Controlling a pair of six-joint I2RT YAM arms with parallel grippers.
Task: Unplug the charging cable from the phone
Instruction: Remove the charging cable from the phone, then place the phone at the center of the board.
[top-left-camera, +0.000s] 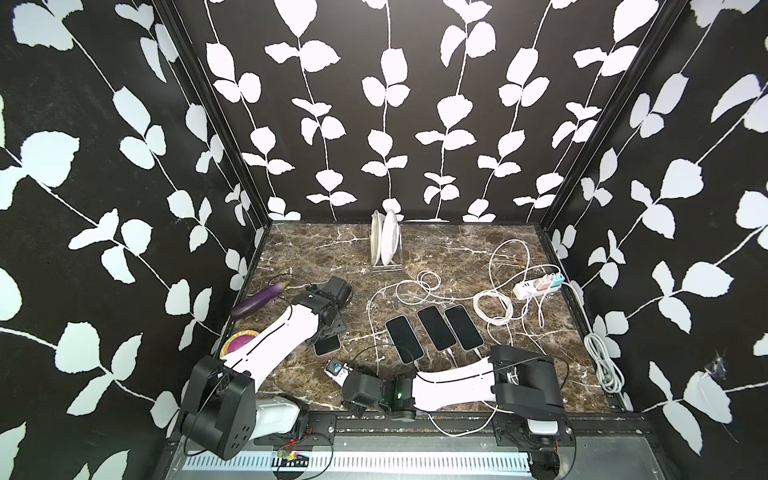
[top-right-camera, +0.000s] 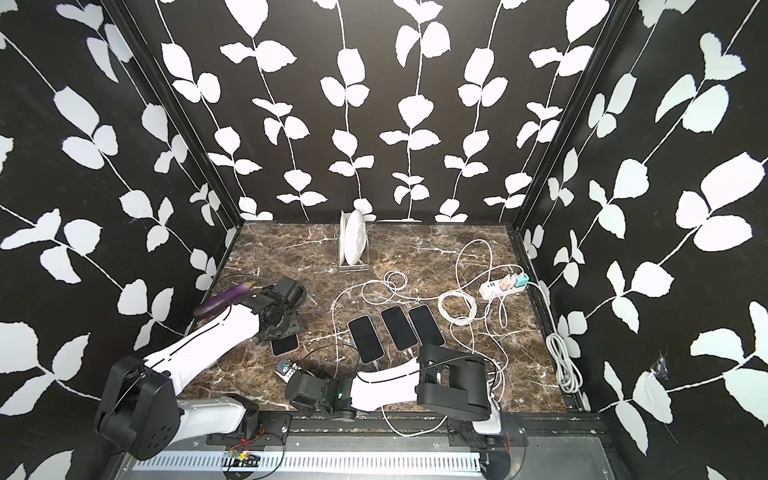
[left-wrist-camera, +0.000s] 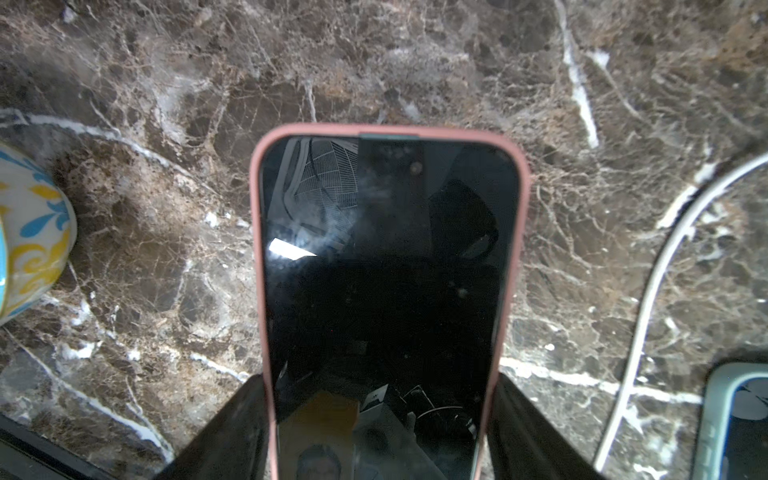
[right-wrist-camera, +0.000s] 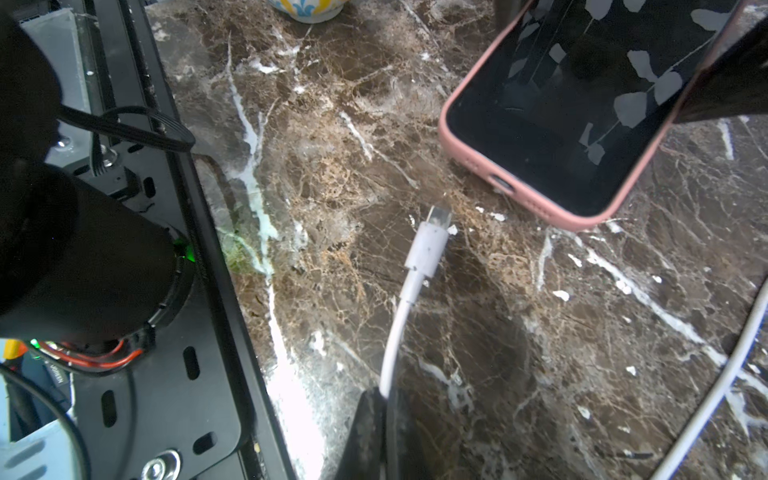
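Note:
A phone (top-left-camera: 327, 345) (top-right-camera: 285, 345) in a pink case lies screen up on the marble table. In the left wrist view my left gripper (left-wrist-camera: 378, 378) has a dark finger (left-wrist-camera: 232, 424) against each long side of the phone (left-wrist-camera: 386, 270), shut on it. My right gripper (right-wrist-camera: 386, 399) (top-left-camera: 337, 369) is shut on the white charging cable (right-wrist-camera: 399, 328) a short way behind its plug (right-wrist-camera: 430, 245). The plug is out of the phone (right-wrist-camera: 561, 104) and points at its port (right-wrist-camera: 500, 183), which shows empty, with a small gap between them.
Three more phones (top-left-camera: 403, 338) (top-left-camera: 436, 328) (top-left-camera: 463, 326) lie right of centre with white cables (top-left-camera: 494, 307) looping to a power strip (top-left-camera: 538, 286). A patterned bowl (top-left-camera: 239, 343) (left-wrist-camera: 33, 232) and an eggplant (top-left-camera: 259, 301) sit at the left edge. A plate rack (top-left-camera: 386, 243) stands at the back.

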